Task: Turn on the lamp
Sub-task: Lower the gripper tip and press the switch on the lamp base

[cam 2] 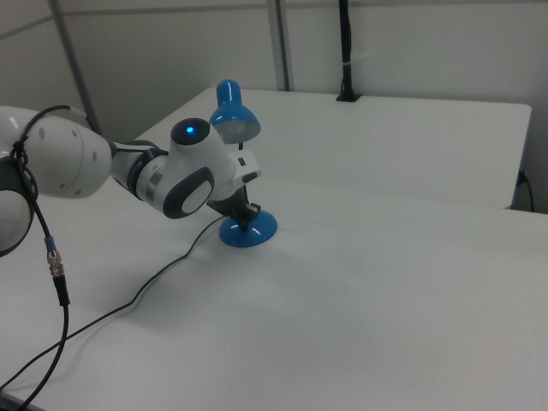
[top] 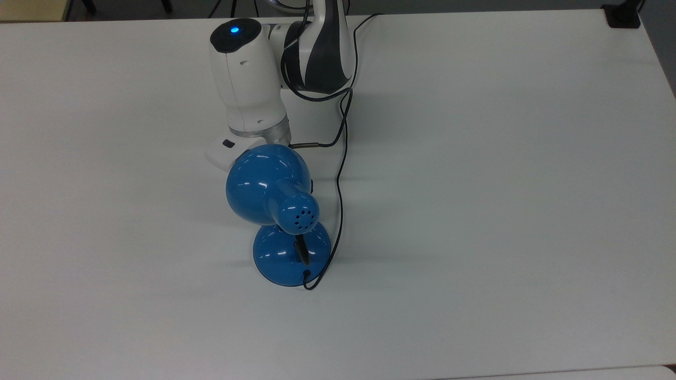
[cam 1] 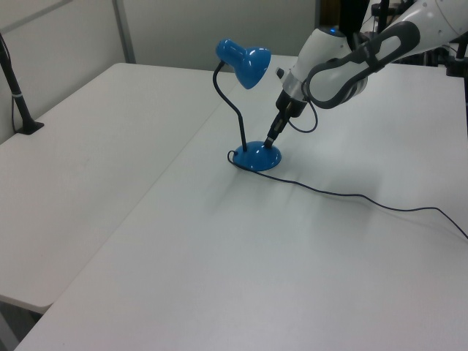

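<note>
While the blue desk lamp (cam 1: pixel 248 110) stands upright on the white table (cam 1: pixel 219 248), we find its round domed base (cam 1: pixel 257 156) resting flat near the seam between two tabletops in the left view, with a black neck (cam 1: pixel 232 110) curving up to the bell-shaped shade (cam 1: pixel 245 62). From the top view, we see the shade (top: pixel 269 187) covering part of the base (top: pixel 291 258), and vent holes mark its narrow end. A thin black cord (top: pixel 340 174) leaves the base rim, loops once and runs away toward the arm's side of the table. We see the gripper (cam 1: pixel 272 139) pointing down at a slant, its tip at the top of the base on the left view's right. We read the fingers as pressed together into one narrow tip, with nothing between them. A blue light (top: pixel 233 29) glows on the arm's wrist housing.
</note>
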`<action>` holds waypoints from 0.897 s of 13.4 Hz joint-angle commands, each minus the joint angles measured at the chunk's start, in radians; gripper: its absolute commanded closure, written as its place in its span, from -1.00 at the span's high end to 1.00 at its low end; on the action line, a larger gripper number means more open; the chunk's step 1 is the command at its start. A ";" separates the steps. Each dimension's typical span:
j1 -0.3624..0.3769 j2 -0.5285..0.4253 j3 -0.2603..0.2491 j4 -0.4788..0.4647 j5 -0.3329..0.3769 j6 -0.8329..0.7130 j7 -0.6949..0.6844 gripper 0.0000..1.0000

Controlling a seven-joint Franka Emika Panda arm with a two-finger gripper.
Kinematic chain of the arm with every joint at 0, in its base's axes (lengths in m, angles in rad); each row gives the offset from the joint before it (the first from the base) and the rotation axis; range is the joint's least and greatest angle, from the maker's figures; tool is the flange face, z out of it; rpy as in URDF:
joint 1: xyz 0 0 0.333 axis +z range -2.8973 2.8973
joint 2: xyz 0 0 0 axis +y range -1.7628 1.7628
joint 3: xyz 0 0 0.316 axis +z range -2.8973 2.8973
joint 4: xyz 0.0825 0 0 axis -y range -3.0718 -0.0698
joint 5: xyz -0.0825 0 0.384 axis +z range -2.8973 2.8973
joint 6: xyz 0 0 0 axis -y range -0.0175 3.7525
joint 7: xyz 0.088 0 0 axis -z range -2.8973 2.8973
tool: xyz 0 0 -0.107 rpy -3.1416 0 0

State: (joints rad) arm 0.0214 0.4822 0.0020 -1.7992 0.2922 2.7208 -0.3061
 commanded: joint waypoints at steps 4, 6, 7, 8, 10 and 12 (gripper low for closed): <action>0.018 0.019 -0.004 0.011 0.016 0.010 0.007 -1.00; 0.015 -0.017 -0.004 0.001 0.007 -0.059 -0.001 -1.00; 0.006 -0.046 -0.005 0.009 -0.002 -0.201 -0.037 -1.00; -0.001 -0.072 -0.007 0.009 -0.004 -0.272 -0.077 -1.00; -0.012 -0.097 -0.007 0.006 -0.008 -0.401 -0.123 -0.99; -0.023 -0.109 -0.010 0.009 -0.042 -0.524 -0.130 -0.99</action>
State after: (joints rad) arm 0.0122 0.4281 -0.0007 -1.7672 0.2857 2.3615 -0.3930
